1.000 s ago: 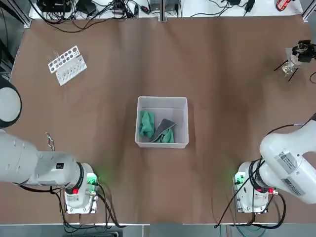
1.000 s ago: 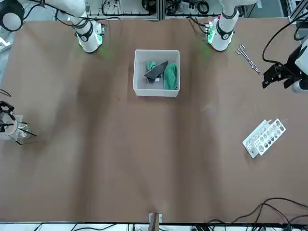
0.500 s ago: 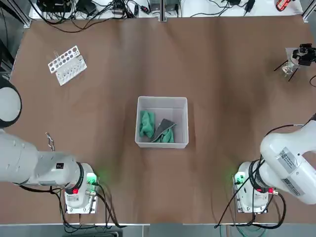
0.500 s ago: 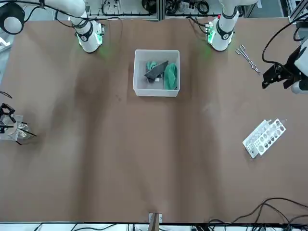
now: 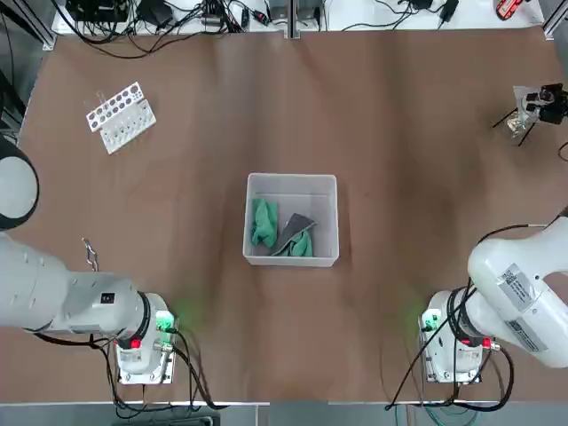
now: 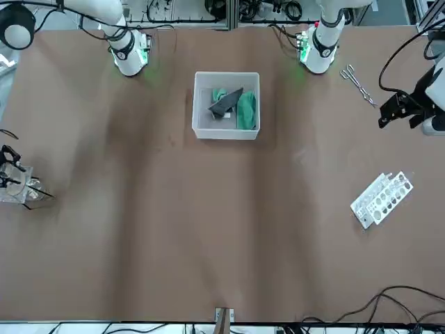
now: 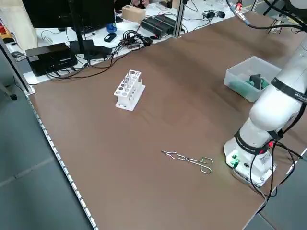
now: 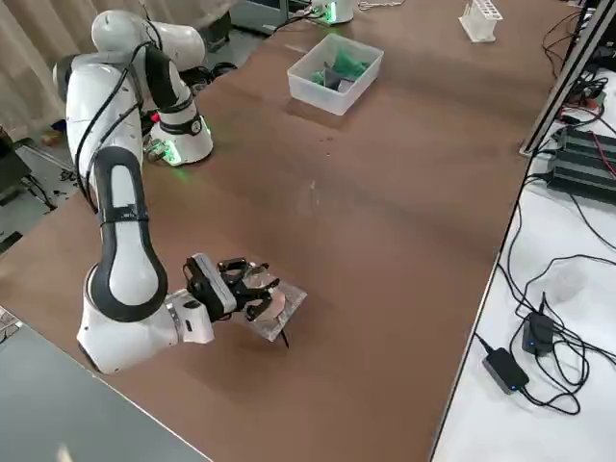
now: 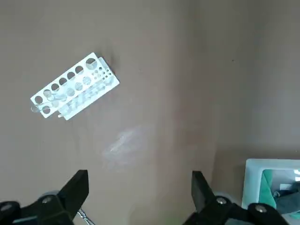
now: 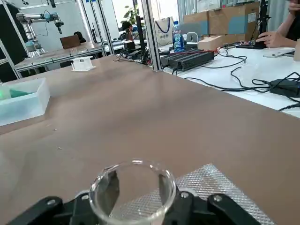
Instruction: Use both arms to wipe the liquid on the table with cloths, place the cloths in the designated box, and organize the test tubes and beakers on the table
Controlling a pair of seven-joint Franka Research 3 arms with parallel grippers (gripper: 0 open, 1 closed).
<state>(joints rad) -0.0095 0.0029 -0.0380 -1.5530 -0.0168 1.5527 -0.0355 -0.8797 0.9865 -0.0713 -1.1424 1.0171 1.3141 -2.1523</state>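
Right claw [image 8: 252,282] sits at the surface's [image 5: 399,160] far right edge, fingers opening on either side of the beaker [image 10: 132,187] above a mesh pad [image 8: 279,306]. It has shifted slightly outward since earlier. Left claw [image 9: 138,197] hovers spread and empty, nearer the rack [image 5: 121,115]. Both cloths [image 5: 264,222] lie in the box [image 5: 291,185].

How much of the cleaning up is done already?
Done: both green cloths lie in the box. In hand: the right gripper is at the glass beaker, fingers on either side of it, on a mesh pad. Left: the beaker is not yet put away. The left gripper hangs open above the table near the white rack.
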